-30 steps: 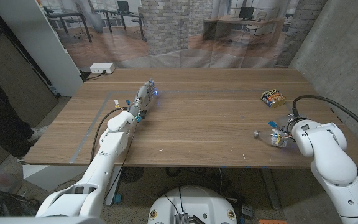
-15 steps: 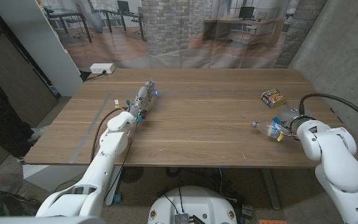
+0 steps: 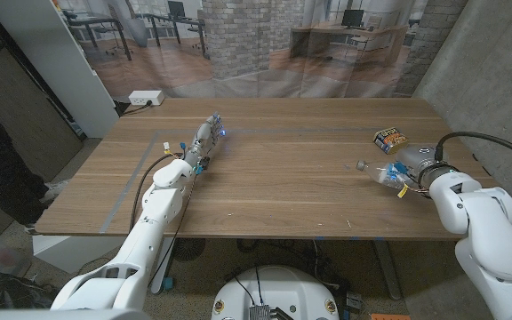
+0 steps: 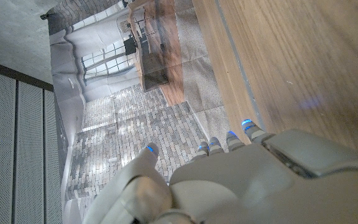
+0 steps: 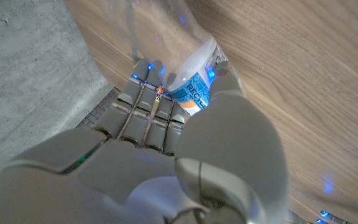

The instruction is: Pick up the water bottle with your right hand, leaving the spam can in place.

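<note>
My right hand grips a clear water bottle with a blue and white label, held lying sideways above the table's right side, cap pointing toward the middle. In the right wrist view the fingers and thumb wrap the bottle's label. The spam can, yellow and dark, lies on the table just beyond the bottle. My left hand is stretched out over the table's left-middle part, fingers straight and together, holding nothing; the left wrist view shows the palm side of that left hand.
The wooden table has tape lines near its left part. A white power strip lies at the far left corner. A grey concrete wall stands close to the table's right edge.
My right hand has lifted the water bottle off the table and carried it farther away, toward the spam can. The left arm has not moved.
</note>
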Controlling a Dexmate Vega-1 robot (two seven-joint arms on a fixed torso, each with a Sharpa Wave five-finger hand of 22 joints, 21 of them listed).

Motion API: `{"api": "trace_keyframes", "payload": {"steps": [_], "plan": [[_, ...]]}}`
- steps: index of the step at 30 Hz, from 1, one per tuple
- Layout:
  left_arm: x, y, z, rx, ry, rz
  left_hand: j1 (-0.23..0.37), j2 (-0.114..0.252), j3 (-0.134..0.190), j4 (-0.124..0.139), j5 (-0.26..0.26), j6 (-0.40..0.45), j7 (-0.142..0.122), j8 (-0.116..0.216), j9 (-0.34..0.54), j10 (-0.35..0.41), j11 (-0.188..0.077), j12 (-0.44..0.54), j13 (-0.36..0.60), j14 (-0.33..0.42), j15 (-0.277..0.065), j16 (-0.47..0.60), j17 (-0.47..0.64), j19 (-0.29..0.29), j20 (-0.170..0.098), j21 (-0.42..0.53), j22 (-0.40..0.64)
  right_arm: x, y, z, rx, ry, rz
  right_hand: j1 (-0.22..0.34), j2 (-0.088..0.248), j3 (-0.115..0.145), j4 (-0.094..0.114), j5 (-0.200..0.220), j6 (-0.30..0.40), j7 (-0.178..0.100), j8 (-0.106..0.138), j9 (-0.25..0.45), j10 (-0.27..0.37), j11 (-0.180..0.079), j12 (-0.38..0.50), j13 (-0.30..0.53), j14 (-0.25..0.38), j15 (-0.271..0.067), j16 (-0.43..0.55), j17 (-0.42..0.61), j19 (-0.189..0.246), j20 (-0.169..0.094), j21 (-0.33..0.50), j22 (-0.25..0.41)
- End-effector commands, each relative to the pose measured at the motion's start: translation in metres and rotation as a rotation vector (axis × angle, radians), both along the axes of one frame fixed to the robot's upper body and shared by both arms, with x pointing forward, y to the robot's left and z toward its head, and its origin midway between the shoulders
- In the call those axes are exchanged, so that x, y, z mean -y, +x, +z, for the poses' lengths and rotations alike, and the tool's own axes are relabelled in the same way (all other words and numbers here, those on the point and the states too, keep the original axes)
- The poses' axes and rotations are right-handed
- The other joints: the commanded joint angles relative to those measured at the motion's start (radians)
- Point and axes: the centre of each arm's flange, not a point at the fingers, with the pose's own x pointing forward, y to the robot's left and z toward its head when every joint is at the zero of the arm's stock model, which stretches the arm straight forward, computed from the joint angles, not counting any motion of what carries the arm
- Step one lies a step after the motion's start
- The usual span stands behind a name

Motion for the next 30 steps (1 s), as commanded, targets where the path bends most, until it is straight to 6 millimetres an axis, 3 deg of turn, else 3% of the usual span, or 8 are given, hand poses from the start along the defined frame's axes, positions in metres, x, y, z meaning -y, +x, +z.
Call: {"api": "trace_keyframes", "payload": {"steps": [1, 30], "plan": [[-0.003, 0.0, 0.0, -0.001, -0.001, 0.003, 0.008, 0.0, -0.002, -0.003, -0.001, -0.19, -0.001, 0.002, 0.006, -0.182, -0.003, -0.001, 0.005, -0.197, 0.0, 0.0, 0.005, -0.087, 0.007, -0.002, 0.005, -0.004, -0.009, 0.009, 0.076, -0.011, 0.017, 0.117, 0.128, 0.019, 0.02, 0.001, 0.091, -0.077, 0.007, 0.004, 0.029, -0.02, 0.009, 0.019, 0.011, -0.155, -0.009, 0.004, -0.004, -0.011, 0.01, -0.001], [-0.009, 0.001, 0.005, 0.004, 0.003, 0.002, 0.009, 0.0, -0.003, -0.004, 0.0, -0.191, -0.001, 0.002, 0.006, -0.183, -0.002, -0.001, 0.005, -0.197, 0.0, 0.0, 0.005, -0.087, 0.008, -0.005, 0.005, -0.007, -0.023, 0.019, 0.258, -0.024, 0.034, 0.103, 0.128, 0.021, 0.035, -0.006, 0.102, -0.078, 0.018, 0.004, 0.034, -0.023, 0.026, 0.029, 0.023, -0.153, -0.033, 0.028, -0.015, -0.015, 0.023, -0.021]]}}
